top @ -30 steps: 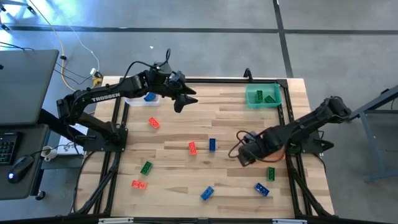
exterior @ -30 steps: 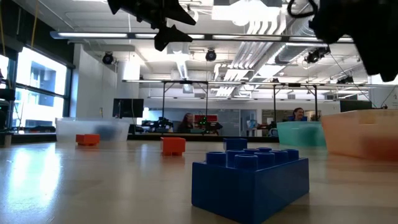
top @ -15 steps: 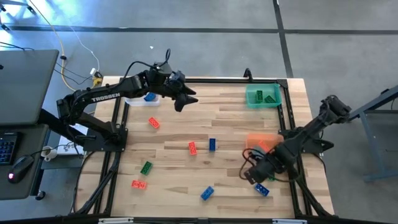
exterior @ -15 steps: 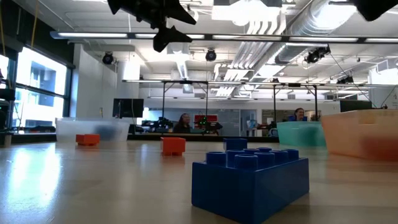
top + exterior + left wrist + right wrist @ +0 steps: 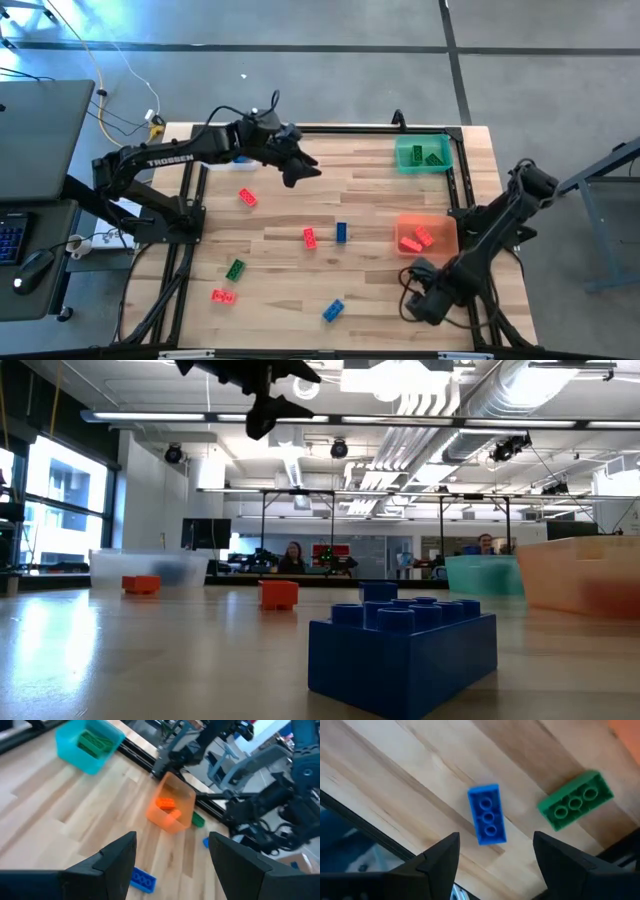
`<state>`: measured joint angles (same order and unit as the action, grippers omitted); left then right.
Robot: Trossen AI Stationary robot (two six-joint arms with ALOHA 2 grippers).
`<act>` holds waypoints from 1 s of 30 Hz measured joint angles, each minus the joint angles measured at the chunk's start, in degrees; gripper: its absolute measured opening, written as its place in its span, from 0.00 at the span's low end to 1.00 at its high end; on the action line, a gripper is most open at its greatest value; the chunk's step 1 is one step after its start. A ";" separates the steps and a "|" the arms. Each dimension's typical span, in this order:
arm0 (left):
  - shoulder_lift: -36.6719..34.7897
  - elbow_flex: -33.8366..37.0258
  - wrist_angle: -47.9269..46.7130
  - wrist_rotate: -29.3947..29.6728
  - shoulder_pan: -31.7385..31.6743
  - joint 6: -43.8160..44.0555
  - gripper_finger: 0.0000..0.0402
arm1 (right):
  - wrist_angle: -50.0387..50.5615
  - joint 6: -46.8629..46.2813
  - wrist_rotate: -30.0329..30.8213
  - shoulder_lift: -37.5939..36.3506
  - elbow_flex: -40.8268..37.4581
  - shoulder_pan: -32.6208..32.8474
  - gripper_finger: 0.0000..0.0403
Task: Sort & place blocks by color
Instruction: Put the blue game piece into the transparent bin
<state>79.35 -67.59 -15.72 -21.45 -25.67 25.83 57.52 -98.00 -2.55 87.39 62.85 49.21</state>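
- The right tool (image 5: 494,865) hangs with its fingers spread wide and empty over a blue block (image 5: 487,820) and a green block (image 5: 575,799) near the surface's right front corner.
- The left tool (image 5: 300,170) hovers wide and empty, near the back edge.
- Other blocks lie scattered mid-surface; the orange bin (image 5: 427,234) holds red ones.

In the high view, the right arm (image 5: 470,255) covers the blue block (image 5: 487,819) and green block (image 5: 575,800) that the right wrist view shows beneath it. The clear bin (image 5: 222,158) is largely hidden by the left arm (image 5: 200,150). In the low view, the orange bin (image 5: 590,575) is cut off by the picture's edge, its contents perhaps a red blur.
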 joint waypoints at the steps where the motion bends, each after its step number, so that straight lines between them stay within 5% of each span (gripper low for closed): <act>1: 0.00 0.00 -0.02 -0.02 0.56 0.58 0.58 | -0.10 0.01 -0.40 0.60 0.00 0.40 0.60; 30: 0.00 -0.01 -0.07 4.15 8.88 3.14 0.58 | -6.28 5.58 -7.53 16.02 0.00 1.58 0.60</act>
<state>79.35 -67.60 -15.79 -17.30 -16.80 28.97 51.24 -92.42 -10.09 103.41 62.85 50.78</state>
